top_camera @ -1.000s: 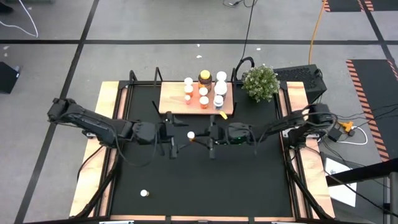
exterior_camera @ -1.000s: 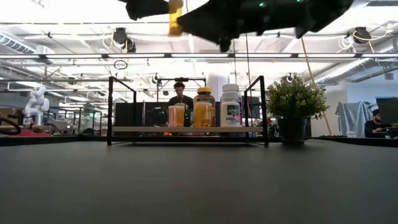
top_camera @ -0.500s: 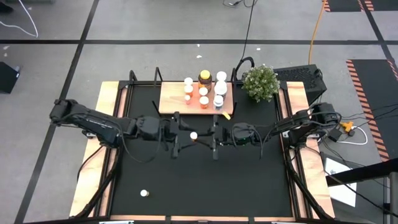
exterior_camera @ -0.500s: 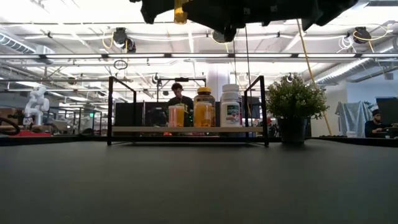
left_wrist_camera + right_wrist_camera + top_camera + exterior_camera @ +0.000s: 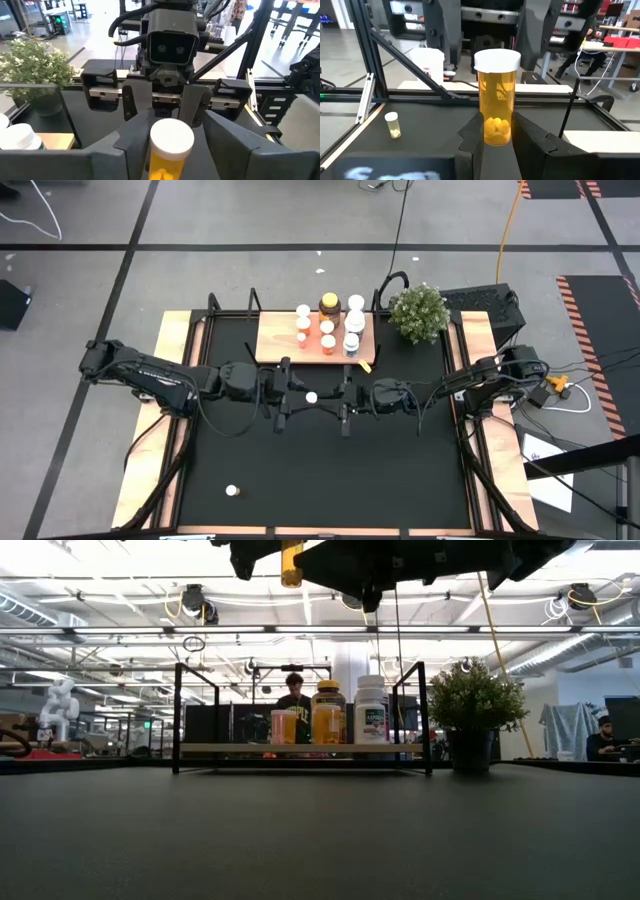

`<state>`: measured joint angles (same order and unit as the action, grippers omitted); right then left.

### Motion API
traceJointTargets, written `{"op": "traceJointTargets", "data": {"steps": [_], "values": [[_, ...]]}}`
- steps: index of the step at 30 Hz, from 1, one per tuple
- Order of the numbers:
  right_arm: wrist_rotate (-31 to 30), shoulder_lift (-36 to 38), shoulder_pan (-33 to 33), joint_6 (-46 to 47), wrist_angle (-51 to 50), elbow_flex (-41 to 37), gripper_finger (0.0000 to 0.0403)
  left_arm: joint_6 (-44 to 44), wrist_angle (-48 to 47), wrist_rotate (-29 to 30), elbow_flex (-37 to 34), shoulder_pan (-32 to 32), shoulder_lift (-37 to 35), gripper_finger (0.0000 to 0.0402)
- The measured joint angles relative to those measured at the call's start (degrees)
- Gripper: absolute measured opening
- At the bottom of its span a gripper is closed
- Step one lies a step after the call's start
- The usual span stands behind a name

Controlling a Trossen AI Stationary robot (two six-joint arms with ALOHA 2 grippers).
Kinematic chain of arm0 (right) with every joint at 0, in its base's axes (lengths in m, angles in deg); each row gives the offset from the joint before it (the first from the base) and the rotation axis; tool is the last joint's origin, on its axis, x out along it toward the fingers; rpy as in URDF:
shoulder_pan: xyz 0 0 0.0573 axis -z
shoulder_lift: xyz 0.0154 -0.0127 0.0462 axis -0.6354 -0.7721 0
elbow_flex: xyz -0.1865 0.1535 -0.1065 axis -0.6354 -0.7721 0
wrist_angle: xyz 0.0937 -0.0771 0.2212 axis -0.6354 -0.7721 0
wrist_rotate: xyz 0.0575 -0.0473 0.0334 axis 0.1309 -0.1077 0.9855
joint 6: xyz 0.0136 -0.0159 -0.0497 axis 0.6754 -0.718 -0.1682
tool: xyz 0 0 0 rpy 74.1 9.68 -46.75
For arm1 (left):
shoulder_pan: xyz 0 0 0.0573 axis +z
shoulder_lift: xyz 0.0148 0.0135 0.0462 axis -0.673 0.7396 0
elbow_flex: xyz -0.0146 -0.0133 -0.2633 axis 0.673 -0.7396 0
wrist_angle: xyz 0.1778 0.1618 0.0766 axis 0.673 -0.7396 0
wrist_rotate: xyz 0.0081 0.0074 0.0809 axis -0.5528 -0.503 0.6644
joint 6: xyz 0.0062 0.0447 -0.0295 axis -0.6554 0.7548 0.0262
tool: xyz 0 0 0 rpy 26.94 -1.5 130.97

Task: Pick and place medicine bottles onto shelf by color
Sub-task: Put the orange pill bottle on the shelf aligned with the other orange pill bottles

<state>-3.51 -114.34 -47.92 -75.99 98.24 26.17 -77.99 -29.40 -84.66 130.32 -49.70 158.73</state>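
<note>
An amber medicine bottle [image 5: 497, 97] with a white cap [image 5: 311, 396] hangs upright high above the middle of the black mat, held in my right gripper [image 5: 497, 137]. It also shows at the top of the low view [image 5: 291, 560]. My left gripper [image 5: 300, 395] faces it from the table's left. It is open, with one finger on either side of the bottle [image 5: 171, 150]; I cannot tell whether they touch it. The light-wood shelf [image 5: 275, 340] at the far edge carries several white and amber bottles [image 5: 328, 328]. My right gripper pinches the lower part of the bottle's amber body [image 5: 497, 131] between its two fingers [image 5: 472, 137]. The fingers come in level from the table's right side. The bottle stands upright in the hold, cap up, lifted clear of the mat.
A small white-capped bottle [image 5: 232, 491] stands alone on the mat near the front left, and also shows in the right wrist view [image 5: 393, 125]. A green potted plant [image 5: 418, 312] stands right of the shelf. A person shows in the room behind the shelf [image 5: 294, 700].
My left gripper has moved toward the table's right, closer to the held bottle. My right gripper and the bottle have shifted slightly toward the table's right; the bottle stays upright and clear of the mat.
</note>
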Motion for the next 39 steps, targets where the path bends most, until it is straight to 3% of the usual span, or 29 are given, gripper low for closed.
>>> {"op": "traceJointTargets", "data": {"steps": [17,25,32,39], "values": [[0.20,0.06,0.00,1.85,-1.86,0.11,0.0083,-0.63,-4.72,-0.66,-0.02,1.07,0.00,0.0119],[-0.39,0.06,0.25,3.71,-2.82,0.13,0.0096,0.41,-4.74,-0.10,-0.04,1.26,0.00,0.0114],[-18.17,-0.02,0.52,9.96,-10.91,0.00,0.0174,2.37,-4.54,2.08,0.00,3.86,-0.78,0.0114],[-23.98,-0.02,-0.54,13.53,-12.82,0.00,0.0222,1.07,-11.07,9.16,-0.02,10.82,-1.14,0.0113]]}}
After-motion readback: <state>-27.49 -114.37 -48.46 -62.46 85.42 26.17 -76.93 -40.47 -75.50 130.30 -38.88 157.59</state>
